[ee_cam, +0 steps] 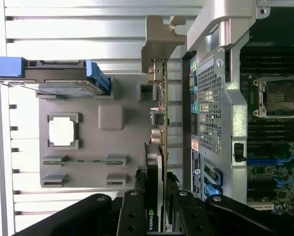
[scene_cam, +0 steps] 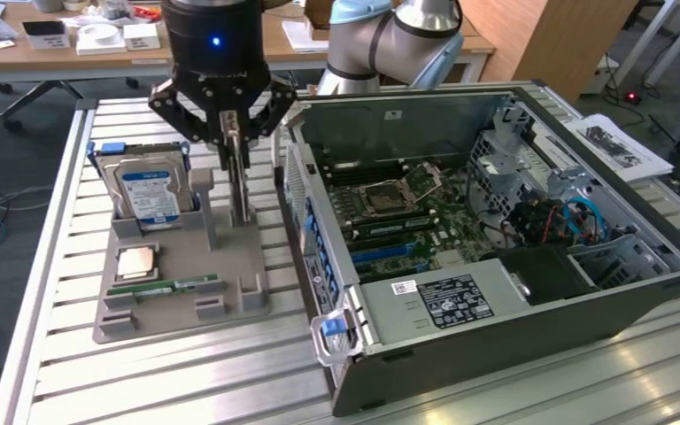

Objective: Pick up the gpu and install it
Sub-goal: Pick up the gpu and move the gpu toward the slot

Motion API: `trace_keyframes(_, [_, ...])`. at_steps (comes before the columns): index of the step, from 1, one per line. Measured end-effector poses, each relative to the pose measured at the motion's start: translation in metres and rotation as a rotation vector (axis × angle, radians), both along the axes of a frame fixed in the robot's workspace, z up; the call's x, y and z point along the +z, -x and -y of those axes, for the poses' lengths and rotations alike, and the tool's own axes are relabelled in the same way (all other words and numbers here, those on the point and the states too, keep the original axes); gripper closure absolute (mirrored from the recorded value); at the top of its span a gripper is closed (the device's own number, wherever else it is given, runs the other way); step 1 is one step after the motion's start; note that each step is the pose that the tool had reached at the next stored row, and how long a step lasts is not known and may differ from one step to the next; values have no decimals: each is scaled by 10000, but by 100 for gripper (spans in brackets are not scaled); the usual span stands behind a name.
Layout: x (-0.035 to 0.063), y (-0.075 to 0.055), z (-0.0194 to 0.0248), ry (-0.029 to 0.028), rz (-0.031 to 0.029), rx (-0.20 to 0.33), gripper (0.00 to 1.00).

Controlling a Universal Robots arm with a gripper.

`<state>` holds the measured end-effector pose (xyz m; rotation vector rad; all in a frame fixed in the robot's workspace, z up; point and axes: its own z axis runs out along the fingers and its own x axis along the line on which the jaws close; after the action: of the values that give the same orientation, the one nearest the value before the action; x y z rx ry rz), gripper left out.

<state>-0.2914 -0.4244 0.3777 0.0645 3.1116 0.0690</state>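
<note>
- The open computer case [scene_cam: 517, 292] lay on its side at the table's [scene_cam: 139, 381] near edge, on the exterior view's right. Its motherboard [scene_cam: 417, 221] and CPU socket [scene_cam: 388, 193] were exposed.
- The grey parts holder [scene_cam: 240, 274] sat flat on the table just beside the case, on the exterior view's left, set back from the near edge.
- Near the holder's front edge, 1 green RAM stick [scene_cam: 181, 285] sat in a slot. Just behind it, 1 processor [scene_cam: 137, 261] lay flat in a square recess.
- At the holder's far edge, 1 hard drive [scene_cam: 151, 190] with a blue label stood upright in its cradle.
- The gpu [scene_cam: 237, 181] hung upright over the holder's side nearest the case, between the hard drive and the case wall and apart from both. Its lower end was above the holder. It had left the slot.
- The gripper [scene_cam: 235, 133] was directly above the holder. Its fingers [ee_cam: 132, 216] pinched the gpu's upper end, 1 finger on each face.
- In the wrist view the card appeared edge-on, with its silvery bracket [ee_cam: 159, 42] at the end away from the fingers.
- Beyond the table's far edge were the arm [scene_cam: 399, 35] and a desk [scene_cam: 33, 55] carrying small white boxes.
</note>
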Motion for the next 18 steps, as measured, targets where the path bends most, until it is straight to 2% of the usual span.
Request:
trace_keyframes(6, [217, 0, 0, 0, 0, 0, 73])
trace_keyframes(18, [533, 0, 0, 0, 0, 0, 73])
